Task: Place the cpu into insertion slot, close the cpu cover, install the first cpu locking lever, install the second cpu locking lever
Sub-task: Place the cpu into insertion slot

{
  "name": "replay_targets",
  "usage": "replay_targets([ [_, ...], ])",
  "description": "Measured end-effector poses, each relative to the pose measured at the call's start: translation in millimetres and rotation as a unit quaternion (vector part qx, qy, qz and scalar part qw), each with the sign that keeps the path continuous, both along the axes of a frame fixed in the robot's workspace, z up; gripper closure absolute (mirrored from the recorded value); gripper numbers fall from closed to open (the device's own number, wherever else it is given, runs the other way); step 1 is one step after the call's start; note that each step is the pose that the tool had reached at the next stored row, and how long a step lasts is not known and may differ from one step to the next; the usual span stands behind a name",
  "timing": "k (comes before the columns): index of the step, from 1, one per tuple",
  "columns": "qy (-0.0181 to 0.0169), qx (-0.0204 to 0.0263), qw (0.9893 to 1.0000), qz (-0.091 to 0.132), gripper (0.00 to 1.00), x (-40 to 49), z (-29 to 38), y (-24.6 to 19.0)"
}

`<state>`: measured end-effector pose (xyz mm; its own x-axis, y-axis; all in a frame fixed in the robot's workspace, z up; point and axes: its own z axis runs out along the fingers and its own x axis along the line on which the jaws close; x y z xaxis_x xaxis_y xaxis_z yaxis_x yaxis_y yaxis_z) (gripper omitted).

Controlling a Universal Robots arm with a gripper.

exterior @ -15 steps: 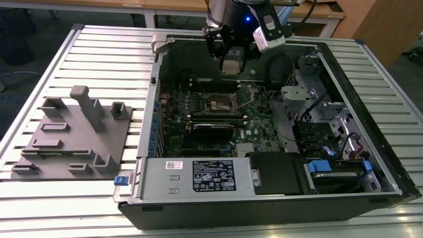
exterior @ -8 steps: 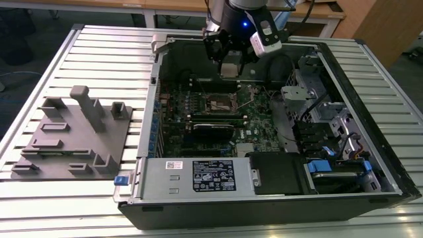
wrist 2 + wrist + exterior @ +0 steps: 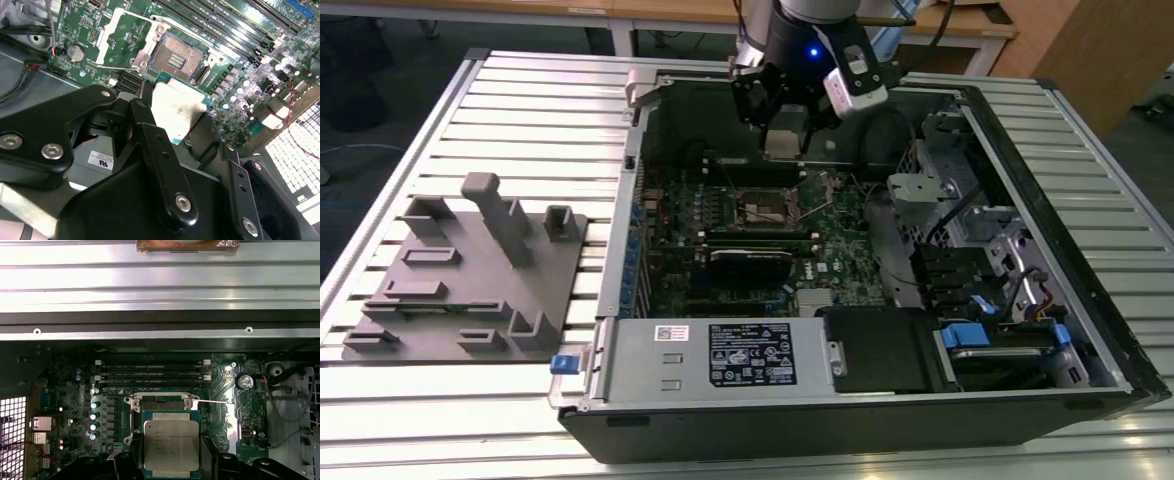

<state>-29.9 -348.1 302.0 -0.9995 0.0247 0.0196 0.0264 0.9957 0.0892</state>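
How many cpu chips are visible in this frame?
1. The cpu is clamped in the claw, near but not in the empty insertion slot. Parts of the case interior are hidden, so another cannot be ruled out.

Grey fixture [image 3: 454, 290] beside open case [image 3: 854, 425]; slatted table [image 3: 520, 90].

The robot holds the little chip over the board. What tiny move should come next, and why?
Probably ease it down toward the insertion slot: the gripper grips the cpu above the board, and the slot is open and empty.
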Motion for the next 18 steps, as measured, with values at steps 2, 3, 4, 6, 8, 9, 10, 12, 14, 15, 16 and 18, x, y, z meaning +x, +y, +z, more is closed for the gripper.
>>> replay_targets([
  [2,-0.0001,0.0001,1.0000,0.000,0.46,0.0,-0.1,0.0],
  [3,-0.0001,0.0001,1.0000,0.000,0.46,0.0,-0.2,0.0],
  [4,-0.0001,0.0001,1.0000,0.000,0.46,0.0,-0.3,0.0],
  [6,-0.0001,0.0001,1.0000,0.000,0.46,0.0,-0.3,0.0],
  [8,-0.0001,0.0001,1.0000,0.000,0.46,0.0,-0.4,0.0],
  [9,-0.0001,0.0001,1.0000,0.000,0.46,0.0,-0.3,0.0],
  [10,-0.0001,0.0001,1.0000,0.000,0.46,0.0,-0.4,0.0],
  [12,-0.0001,0.0001,1.0000,0.000,0.46,0.0,-0.4,0.0],
  [14,-0.0002,0.0003,1.0000,0.000,0.46,0.0,-1.2,0.1],
  [15,-0.0001,0.0003,1.0000,0.000,0.46,0.0,-1.9,0.0],
  [16,-0.0001,0.0002,1.0000,0.000,0.46,0.0,-3.0,0.0],
  [18,-0.0001,0.0002,1.0000,0.000,0.46,0.0,-4.2,0.0],
])
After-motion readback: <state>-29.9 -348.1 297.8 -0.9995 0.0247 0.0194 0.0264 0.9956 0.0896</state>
